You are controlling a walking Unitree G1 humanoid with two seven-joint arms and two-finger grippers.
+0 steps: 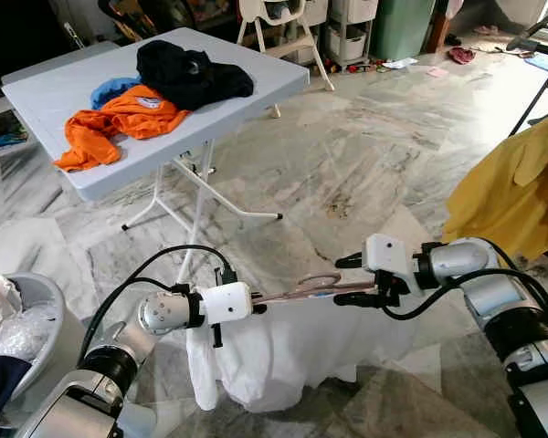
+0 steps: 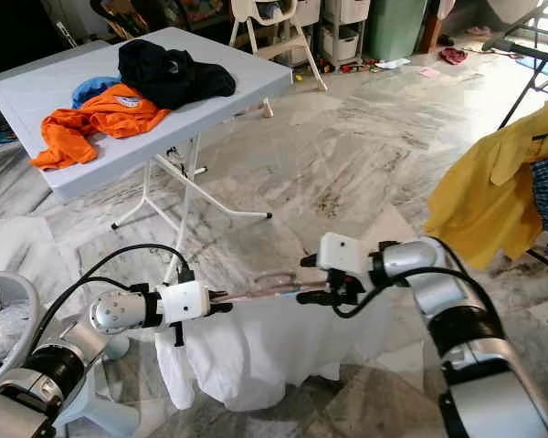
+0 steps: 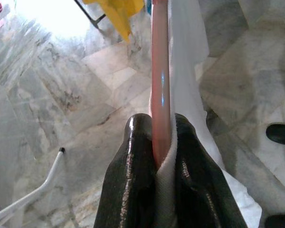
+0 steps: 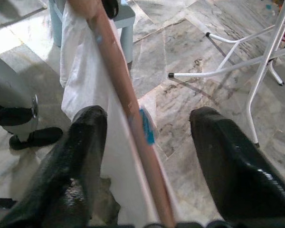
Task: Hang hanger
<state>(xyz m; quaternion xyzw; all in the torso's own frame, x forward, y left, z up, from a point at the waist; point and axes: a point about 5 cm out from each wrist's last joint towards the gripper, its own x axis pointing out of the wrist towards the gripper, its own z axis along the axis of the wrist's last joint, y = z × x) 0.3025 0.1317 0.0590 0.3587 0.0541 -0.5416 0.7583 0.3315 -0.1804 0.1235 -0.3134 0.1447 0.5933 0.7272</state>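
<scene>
While folding table (image 1: 36, 100) w/ orange cloth (image 1: 119, 123) and black cloth (image 1: 190, 73) stands far left, left gripper (image 1: 254, 303) clamps narrow on one end of pink hanger (image 1: 306, 290) w/ white garment (image 1: 283, 356) draped under. Right gripper (image 1: 347, 280) fingers wide apart around hanger's other end, not pinching. Yellow garment (image 1: 511, 187) hangs far right.

We see two silver arms with rounded metallic joint housings and black ring segments between them. Each wrist carries a white rectangular block. A black cable (image 1: 146, 269) loops from the left forearm to the left wrist block; a second black cable (image 1: 457, 287) runs along the right forearm. The left gripper (image 3: 156, 161) and right gripper (image 4: 145, 142) each have two glossy black, rounded fingers.
</scene>
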